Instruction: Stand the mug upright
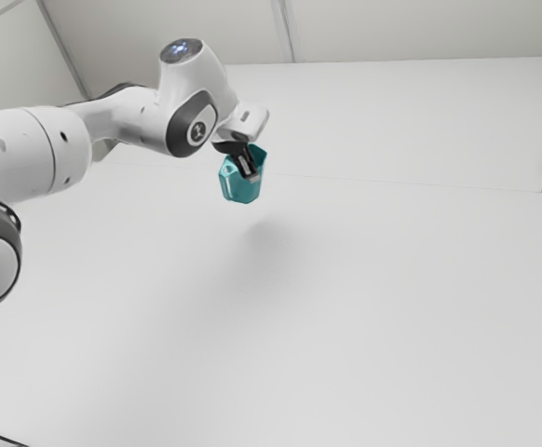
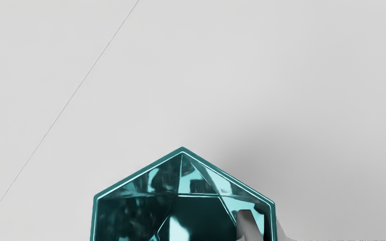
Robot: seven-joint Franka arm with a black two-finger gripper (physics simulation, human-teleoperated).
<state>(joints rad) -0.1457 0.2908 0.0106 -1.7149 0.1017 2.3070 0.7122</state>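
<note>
White surface [image 1: 392, 307] below, and the teal mug [image 1: 241, 192] is up above it, mouth up, leaning a bit. Tool [image 1: 250, 173] is nearly closed, pinching the mug's wall, one finger inside. Arm [image 1: 29, 149] reaches over from the exterior view's left, hand [image 1: 249, 121] tipped downward. Round badge [image 1: 197, 132] on the arm, mark too small to read.

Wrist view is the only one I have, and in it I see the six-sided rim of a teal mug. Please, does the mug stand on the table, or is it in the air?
Observer: In the air. The exterior view has the teal mug held by the gripper above the white table, its shadow apart below.

Operator: Thank you. And the base, to where does it point?

Observer: Downward, toward the tabletop.

Operator: The handle, on which side is it?

Observer: On the mug's side toward the exterior view's left.
</note>
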